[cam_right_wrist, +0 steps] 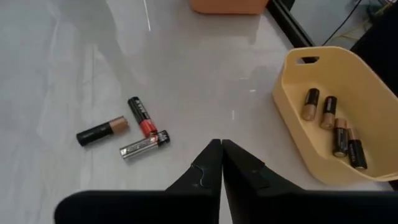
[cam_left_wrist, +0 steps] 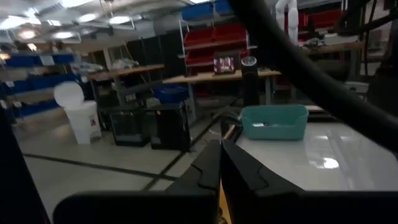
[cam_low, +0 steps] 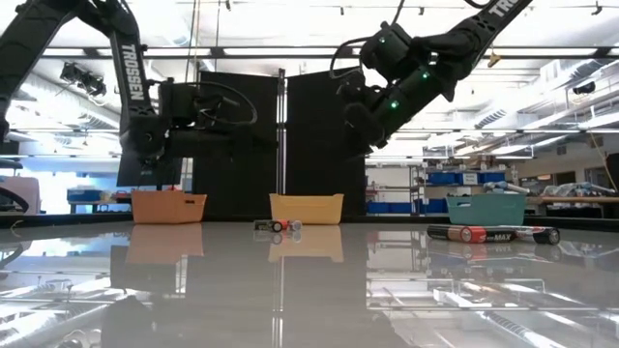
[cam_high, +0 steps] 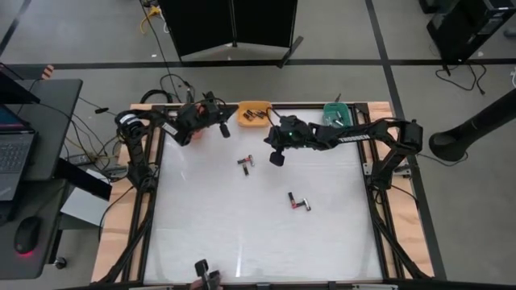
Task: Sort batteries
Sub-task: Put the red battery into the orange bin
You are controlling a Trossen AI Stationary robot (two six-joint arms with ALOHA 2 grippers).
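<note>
The right gripper point(cam_high: 276, 159) hung in the air over the shiny white table point(cam_high: 201, 242), near the back, and its two dark fingers point(cam_right_wrist: 208, 163) were pressed tight together with nothing between them. Just below it on the table lay three small round batteries point(cam_right_wrist: 127, 131) in a little bunch: a black one with a copper end, a red and black one, and a silver one. The red one touched the silver one at one end. Beside the right gripper stood a yellow plastic bin point(cam_right_wrist: 292, 118), and four black and copper batteries point(cam_right_wrist: 333, 127) lay inside it. Two more batteries point(cam_high: 299, 201) lay farther out toward the middle of the table, well apart from the bunch of three. The left gripper point(cam_high: 224, 129) was up at the back of the table, between an orange plastic bin point(cam_low: 168, 206) and the yellow bin, and its fingers point(cam_left_wrist: 211, 165) were pressed together too, holding nothing. A teal plastic bin point(cam_high: 336, 114) sat at the back right corner of the table, under the right arm. I could not tell what was inside the orange bin.
</note>
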